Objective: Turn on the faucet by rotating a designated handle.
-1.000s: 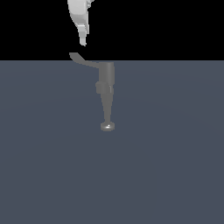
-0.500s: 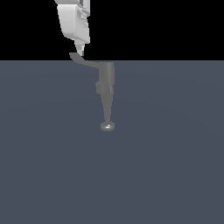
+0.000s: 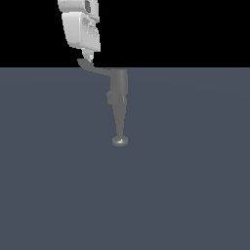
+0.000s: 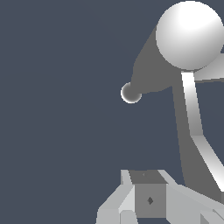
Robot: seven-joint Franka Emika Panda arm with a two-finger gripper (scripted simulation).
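The grey faucet [image 3: 118,90] stands on the dark floor, its tapering spout ending in a shiny round disc [image 3: 119,141]. The thin handle [image 3: 95,68] sticks out from the body's top toward the exterior view's left, its tip upturned. My white gripper [image 3: 87,55] hangs just above that tip, fingers together, holding nothing; whether it touches the tip I cannot tell. In the wrist view the faucet's rounded top [image 4: 190,35], the spout disc [image 4: 130,93] and the bright handle strip [image 4: 192,109] show, with my gripper [image 4: 146,177] beside the handle's outer end.
The flat dark grey floor [image 3: 195,185] spreads around the faucet, with a black background behind my arm. No other objects show.
My gripper has come down and slightly toward the exterior view's left, ending right over the handle's tip. The handle and faucet have not moved.
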